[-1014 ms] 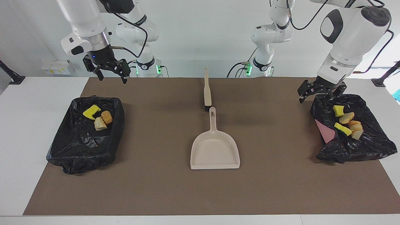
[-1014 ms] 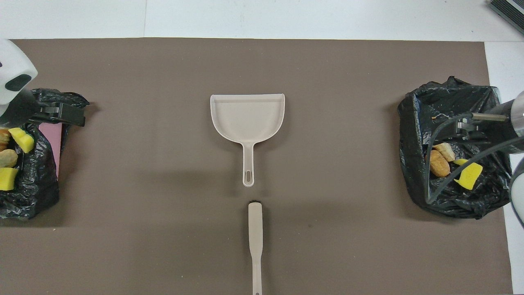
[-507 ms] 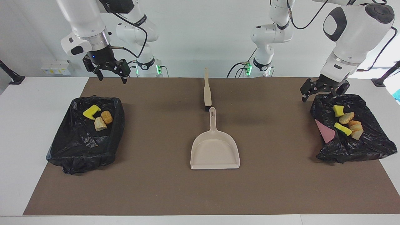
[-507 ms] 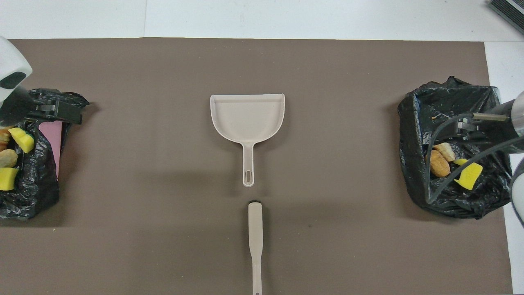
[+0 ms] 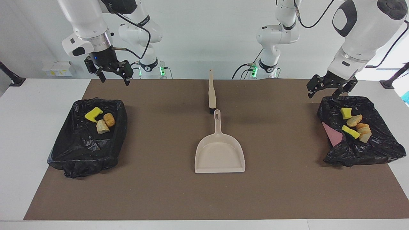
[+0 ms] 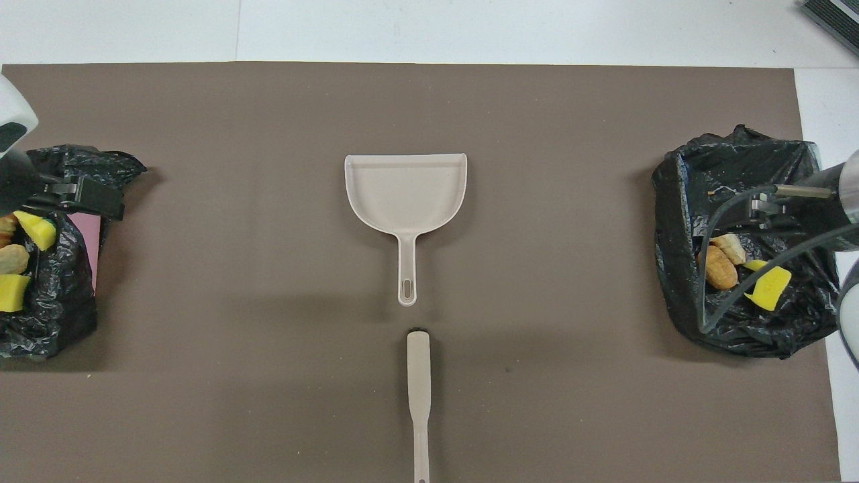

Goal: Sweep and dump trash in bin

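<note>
Brown mat covered table. Facing view: my left claw hung spread wide, empty, over bin rim at 12 o'clock; trash inside. Right claw gaped, empty, above second bin. Overhead view: dustpan mid-mat, brush at its 6 o'clock.

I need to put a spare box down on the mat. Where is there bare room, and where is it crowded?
Two wide bare patches of mat: one between the dustpan and the right arm's bin, one between the dustpan and the left arm's bin. The strip farthest from the robots is bare too. Crowded: the middle line, where brush and dustpan lie end to end.
</note>
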Motion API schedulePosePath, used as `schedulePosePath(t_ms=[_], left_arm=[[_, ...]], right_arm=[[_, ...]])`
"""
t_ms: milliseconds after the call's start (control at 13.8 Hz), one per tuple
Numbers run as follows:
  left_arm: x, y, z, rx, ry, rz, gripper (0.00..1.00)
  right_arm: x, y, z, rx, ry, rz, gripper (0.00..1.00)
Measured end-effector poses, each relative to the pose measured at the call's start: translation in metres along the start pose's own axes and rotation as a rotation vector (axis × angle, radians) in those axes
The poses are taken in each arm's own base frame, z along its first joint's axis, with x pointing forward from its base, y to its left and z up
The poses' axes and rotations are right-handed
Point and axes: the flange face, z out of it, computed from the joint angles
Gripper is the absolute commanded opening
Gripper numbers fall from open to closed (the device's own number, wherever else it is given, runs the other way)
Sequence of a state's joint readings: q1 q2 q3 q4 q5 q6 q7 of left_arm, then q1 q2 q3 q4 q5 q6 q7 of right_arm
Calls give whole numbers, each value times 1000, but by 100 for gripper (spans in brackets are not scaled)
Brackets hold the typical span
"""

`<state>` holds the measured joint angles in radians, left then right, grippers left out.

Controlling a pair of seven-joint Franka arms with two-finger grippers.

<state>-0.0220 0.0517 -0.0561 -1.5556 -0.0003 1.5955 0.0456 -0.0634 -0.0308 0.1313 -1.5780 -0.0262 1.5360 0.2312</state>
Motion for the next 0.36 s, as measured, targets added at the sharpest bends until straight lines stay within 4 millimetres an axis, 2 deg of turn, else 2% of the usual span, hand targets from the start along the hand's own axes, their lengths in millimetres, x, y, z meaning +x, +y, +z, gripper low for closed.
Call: schedulePosePath(t_ms=[362], left_arm=[[-3,22,-8,-2,6,38,100]], right_arm=[[0,0,0,0,0,0,100]])
